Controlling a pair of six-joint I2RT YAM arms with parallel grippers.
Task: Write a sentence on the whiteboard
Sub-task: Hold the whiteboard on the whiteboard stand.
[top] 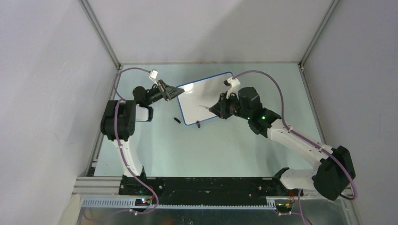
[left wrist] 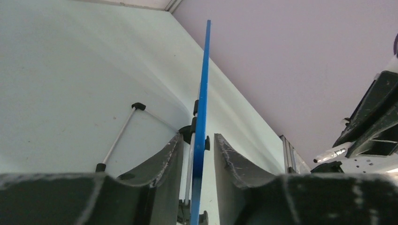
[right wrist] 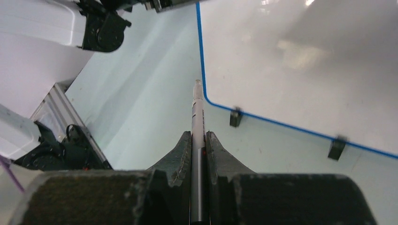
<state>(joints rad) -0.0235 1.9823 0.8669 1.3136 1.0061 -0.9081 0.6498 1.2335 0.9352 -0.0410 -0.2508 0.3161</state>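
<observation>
2 grippers flank the whiteboard [top: 206, 96], which sits on the table [top: 197, 145] toward the far wall. The left gripper [left wrist: 198, 137] straddles its blue edge, jaws apart with slim gaps either side. The right gripper [right wrist: 198, 134] is clamped on a marker pen [right wrist: 197, 105], whose tip is just off the board's corner.

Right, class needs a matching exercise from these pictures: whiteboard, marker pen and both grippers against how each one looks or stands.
Column one:
1 whiteboard
2 marker pen
3 left gripper
4 right gripper

Column two:
A jaws astride a thin blue edge
B white face, blue frame
C shut on something slim
D white and black, gripped between fingers

Pairs: 1-B, 2-D, 3-A, 4-C
</observation>
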